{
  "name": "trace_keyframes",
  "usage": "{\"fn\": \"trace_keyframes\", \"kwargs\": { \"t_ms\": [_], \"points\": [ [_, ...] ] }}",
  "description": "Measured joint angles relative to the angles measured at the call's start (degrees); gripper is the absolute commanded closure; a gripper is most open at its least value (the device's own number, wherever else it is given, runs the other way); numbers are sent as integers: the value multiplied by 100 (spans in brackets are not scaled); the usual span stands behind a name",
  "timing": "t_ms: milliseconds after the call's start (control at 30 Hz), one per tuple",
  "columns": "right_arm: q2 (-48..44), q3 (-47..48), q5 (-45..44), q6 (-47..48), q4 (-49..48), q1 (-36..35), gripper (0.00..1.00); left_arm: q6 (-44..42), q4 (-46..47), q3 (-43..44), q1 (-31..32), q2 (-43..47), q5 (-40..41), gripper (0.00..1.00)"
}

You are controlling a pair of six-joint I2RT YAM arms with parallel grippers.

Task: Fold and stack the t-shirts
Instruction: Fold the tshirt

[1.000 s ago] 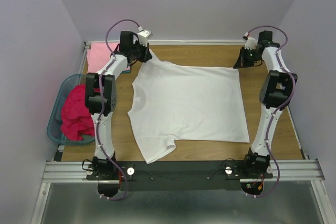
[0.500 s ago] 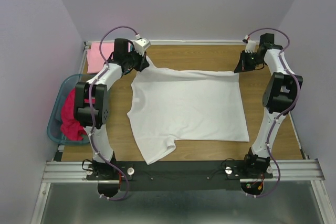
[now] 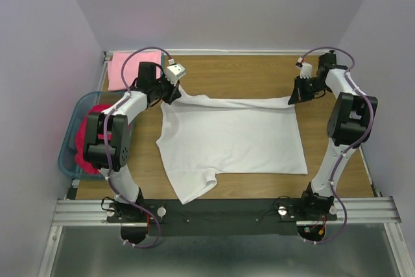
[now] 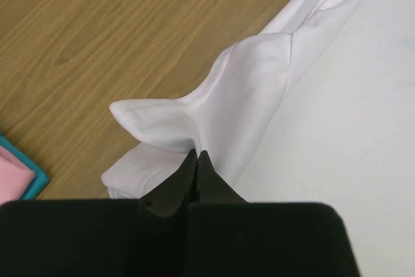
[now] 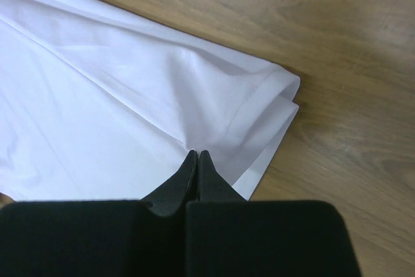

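Tabletop (image 3: pixel 246 69): left pincer (image 4: pixel 196 154), right pincer (image 5: pixel 196 154) clamp white t-shirt (image 3: pixel 233 137).

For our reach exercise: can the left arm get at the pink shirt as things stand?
Probably not yet: its jaws are shut on the white shirt, though the pink shirt lies near, unobstructed.

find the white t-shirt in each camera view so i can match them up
top external: white t-shirt spread across mid table, its far corners pinched by the left gripper and right gripper.
left wrist: white t-shirt fills the right side, a fold clamped at bottom centre.
right wrist: white t-shirt fills the left side, its hem corner clamped.
shared landmark: the wooden table.
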State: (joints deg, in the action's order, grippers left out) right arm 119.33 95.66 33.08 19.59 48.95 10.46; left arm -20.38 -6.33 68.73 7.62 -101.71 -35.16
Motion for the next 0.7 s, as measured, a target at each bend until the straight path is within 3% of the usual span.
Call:
{"fn": "trace_keyframes", "kwargs": {
  "t_ms": [367, 700],
  "points": [
    [0, -330, -92, 236, 22, 0, 99, -549, -133, -643, 210, 35, 140, 100],
    [0, -645, -273, 363, 26, 0, 99, -754, -184, -682, 291, -160, 463, 100]
  ]
}}
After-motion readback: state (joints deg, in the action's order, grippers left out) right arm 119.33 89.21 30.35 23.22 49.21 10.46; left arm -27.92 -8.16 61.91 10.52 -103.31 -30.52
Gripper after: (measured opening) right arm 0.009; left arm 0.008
